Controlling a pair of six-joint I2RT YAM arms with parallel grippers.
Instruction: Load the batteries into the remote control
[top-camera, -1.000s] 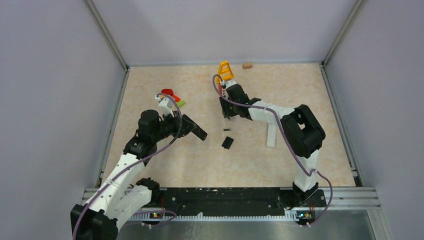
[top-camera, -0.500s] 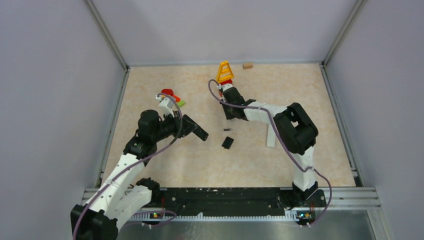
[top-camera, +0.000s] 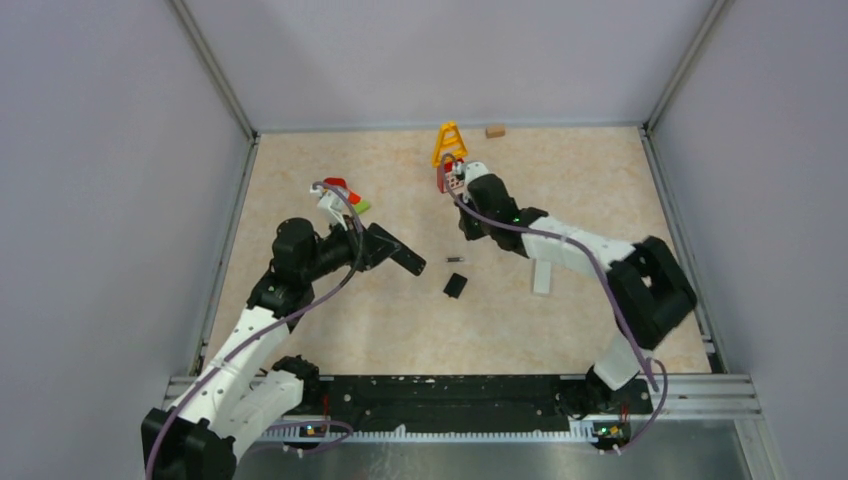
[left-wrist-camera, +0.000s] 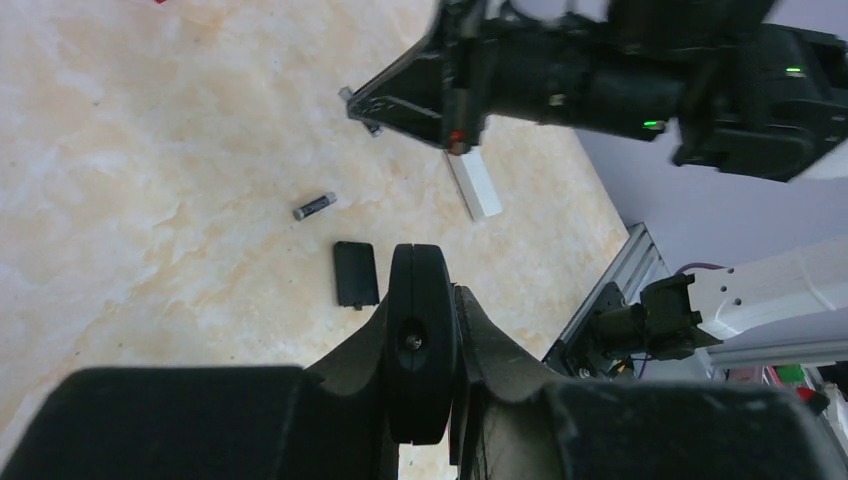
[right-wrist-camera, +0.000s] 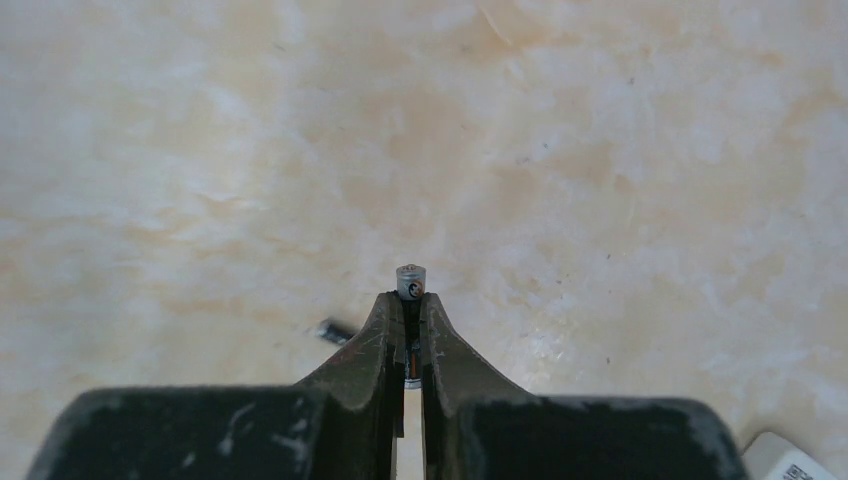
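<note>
My left gripper (top-camera: 372, 246) is shut on the black remote control (top-camera: 404, 259), which sticks out to the right above the table. In the left wrist view the remote control (left-wrist-camera: 420, 285) shows end-on between the fingers (left-wrist-camera: 485, 335). My right gripper (right-wrist-camera: 410, 302) is shut on one of the batteries (right-wrist-camera: 410, 282), whose silvery end pokes past the fingertips. From above, the right gripper (top-camera: 468, 231) hangs over the table's middle back. A second battery (top-camera: 455, 261) lies loose on the table, also in the left wrist view as a small battery (left-wrist-camera: 315, 206).
A black battery cover (top-camera: 455, 286) lies flat just in front of the loose battery. A white bar (top-camera: 541, 275) lies to the right. An orange frame toy (top-camera: 449, 143), a wooden block (top-camera: 494, 131) and red and green pieces (top-camera: 342, 190) sit toward the back.
The right gripper has shut on a battery, and the right arm's elbow has swung out to the right. The left arm has nudged the remote slightly right.
</note>
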